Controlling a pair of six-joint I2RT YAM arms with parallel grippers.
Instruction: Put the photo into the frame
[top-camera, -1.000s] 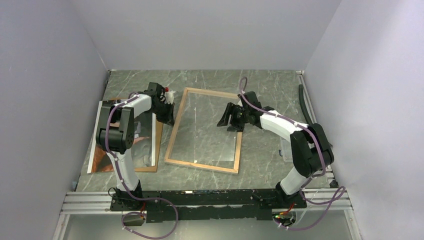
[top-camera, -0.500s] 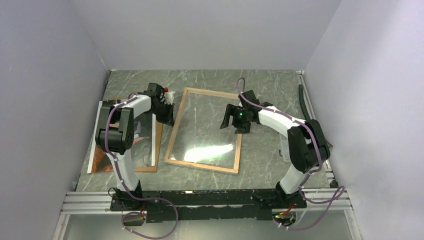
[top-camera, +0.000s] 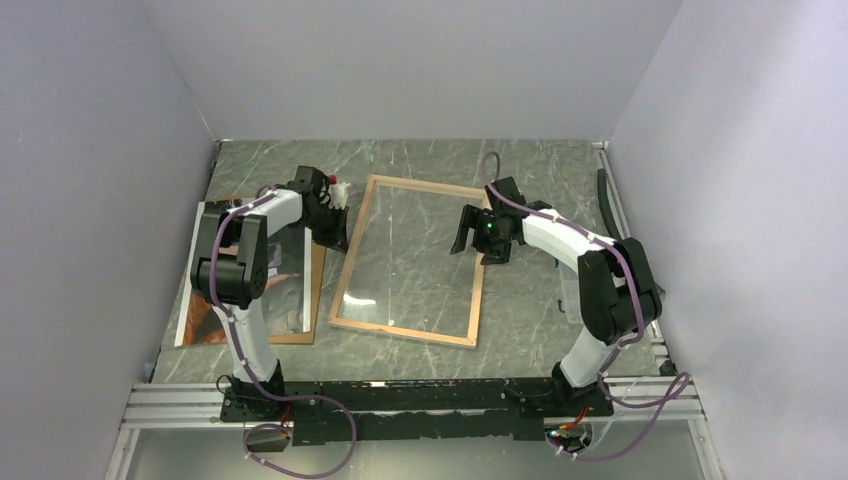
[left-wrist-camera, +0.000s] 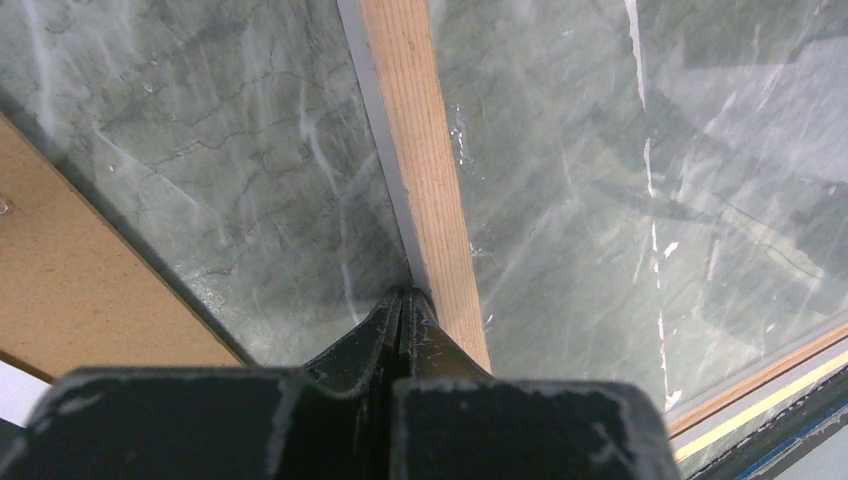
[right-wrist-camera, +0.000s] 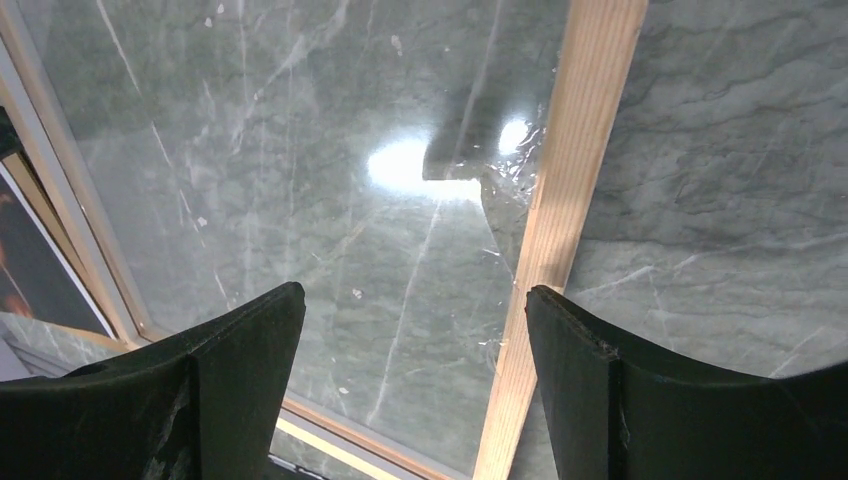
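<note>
— Where is everything lying?
— The frame (top-camera: 400, 333) is lying back-up mid-table, and the photo (top-camera: 205, 300) is sitting to its left.
— Grippers?
— The left gripper (left-wrist-camera: 402, 300) is resting shut at the left rail. The right gripper (right-wrist-camera: 412, 295) is hovering wide over the right rail. They're readying the frame, I'd say; next comes pinching the frame's right rail.

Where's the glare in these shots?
Right wrist view: bright white glare on the clear sheet beside the frame, a dark shadow edging it. Left wrist view: pale streaky reflections on the sheet. Top view: bright white glare on the sheet's lower left.
</note>
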